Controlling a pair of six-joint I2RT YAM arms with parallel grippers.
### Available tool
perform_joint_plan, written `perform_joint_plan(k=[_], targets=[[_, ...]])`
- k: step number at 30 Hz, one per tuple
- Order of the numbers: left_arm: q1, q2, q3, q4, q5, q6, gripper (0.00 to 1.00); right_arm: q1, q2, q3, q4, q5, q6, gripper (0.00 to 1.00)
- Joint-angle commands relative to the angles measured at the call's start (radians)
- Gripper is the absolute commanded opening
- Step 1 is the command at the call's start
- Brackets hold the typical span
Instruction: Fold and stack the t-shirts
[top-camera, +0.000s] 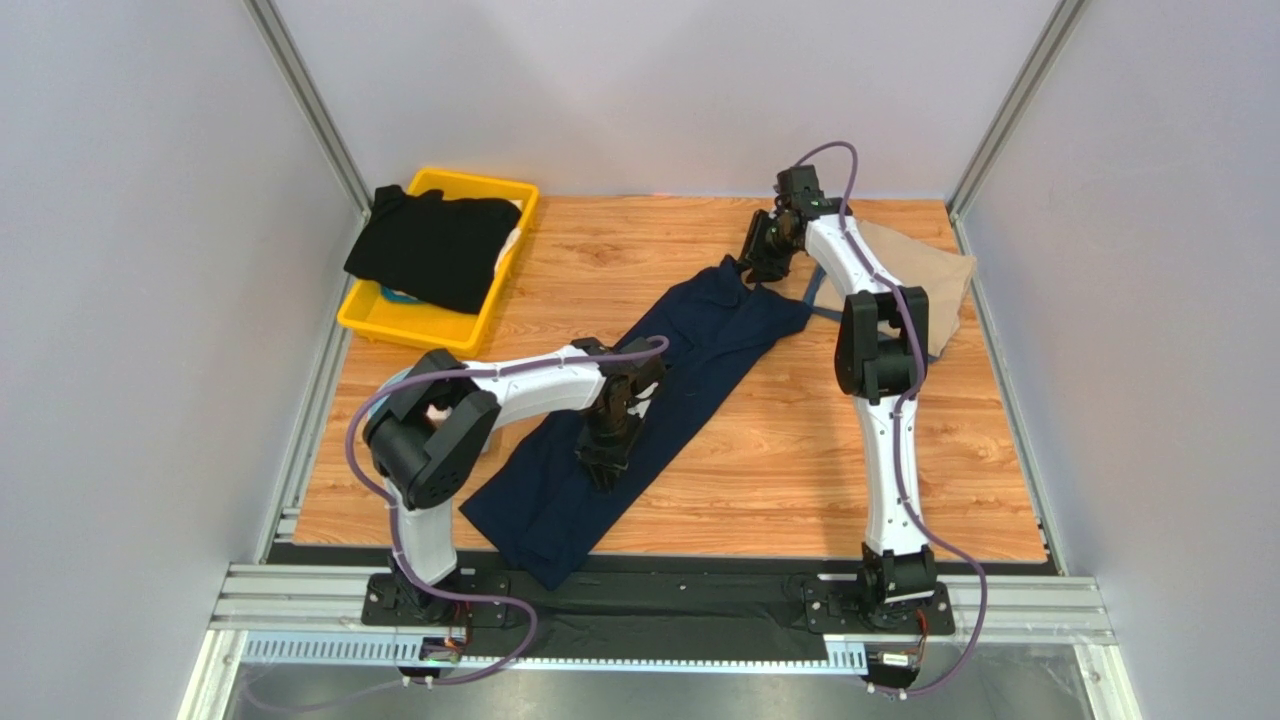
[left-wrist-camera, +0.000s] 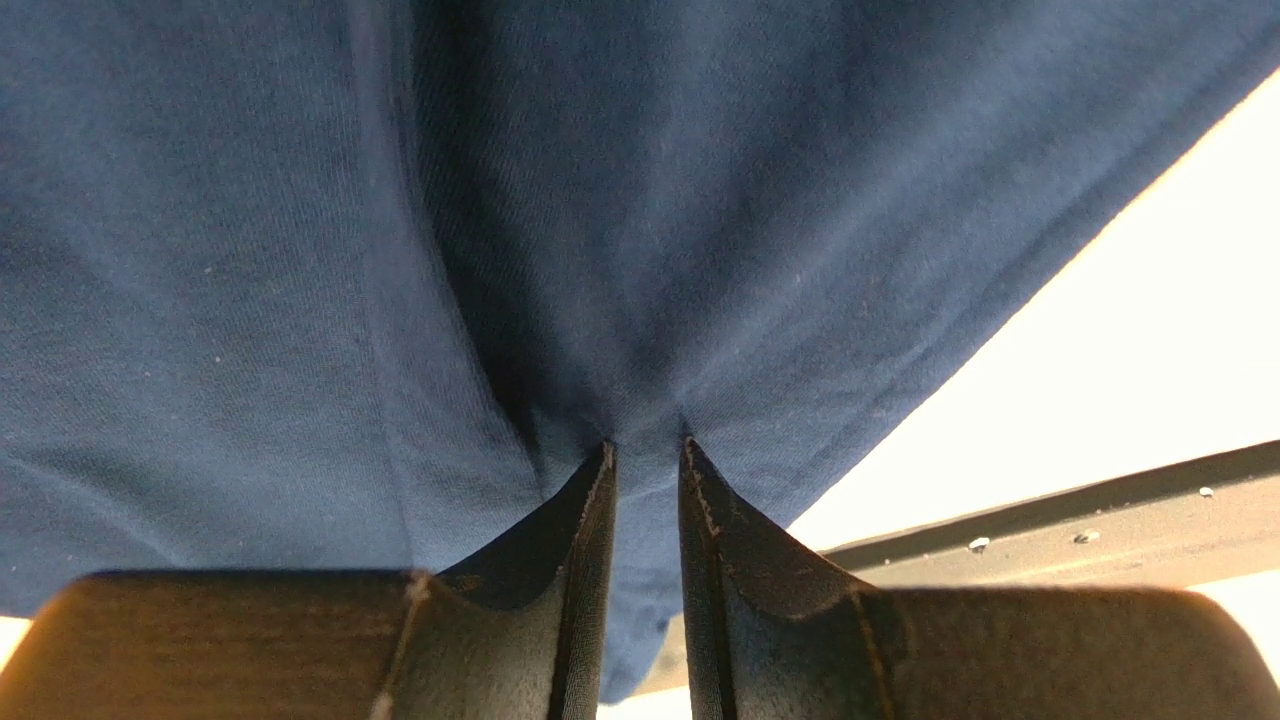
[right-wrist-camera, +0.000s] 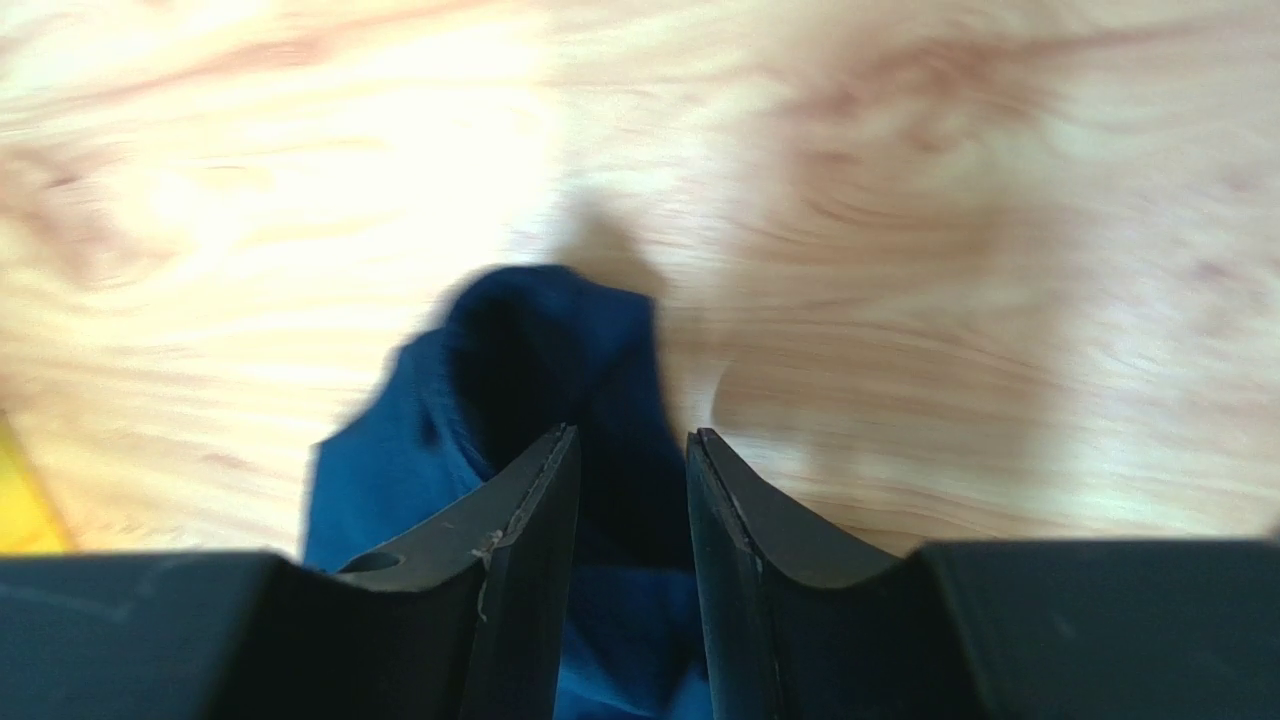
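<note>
The dark navy t-shirt (top-camera: 706, 353) lies as a long diagonal band across the wooden table. My left gripper (top-camera: 606, 458) is shut on its middle; in the left wrist view the cloth (left-wrist-camera: 301, 225) puckers into the closed tips (left-wrist-camera: 648, 446). My right gripper (top-camera: 762, 267) is at the shirt's far end, part open around a bunched corner (right-wrist-camera: 526, 338) between its tips (right-wrist-camera: 631, 435). The tan t-shirt (top-camera: 939, 278) lies at the back right, partly hidden by the right arm. The black t-shirt (top-camera: 436, 248) is draped over the yellow bin.
The yellow bin (top-camera: 406, 318) stands at the back left corner. Metal frame posts and grey walls enclose the table (top-camera: 842, 450). A dark rail (left-wrist-camera: 1112, 518) runs along the near edge, where the navy shirt's lower end hangs over.
</note>
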Motion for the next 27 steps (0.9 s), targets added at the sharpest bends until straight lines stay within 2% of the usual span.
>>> perform_joint_plan(k=[1,5,6,10,16,20,27], targets=[[-0.009,0.16,0.03,0.005,-0.006,-0.002,0.29,-0.004,-0.055,0.051,0.094,-0.1,0.008,0.39],[-0.009,0.22,0.12,-0.024,-0.031,0.011,0.29,-0.007,-0.23,-0.092,0.161,-0.067,-0.018,0.39],[-0.009,0.228,0.148,-0.032,-0.038,0.012,0.29,-0.009,-0.315,-0.168,0.187,-0.055,-0.022,0.4],[-0.009,0.243,0.173,-0.044,-0.043,0.02,0.29,-0.009,-0.472,-0.32,0.232,-0.045,-0.029,0.42],[-0.008,0.213,0.147,-0.046,-0.052,0.023,0.29,0.002,-0.474,-0.371,0.062,-0.03,-0.032,0.4],[-0.008,0.171,0.119,-0.046,-0.061,0.02,0.29,0.029,-0.442,-0.497,0.063,0.002,-0.031,0.39],[-0.008,0.101,0.065,-0.059,-0.087,-0.005,0.29,0.068,-0.434,-0.598,0.1,0.024,-0.032,0.37]])
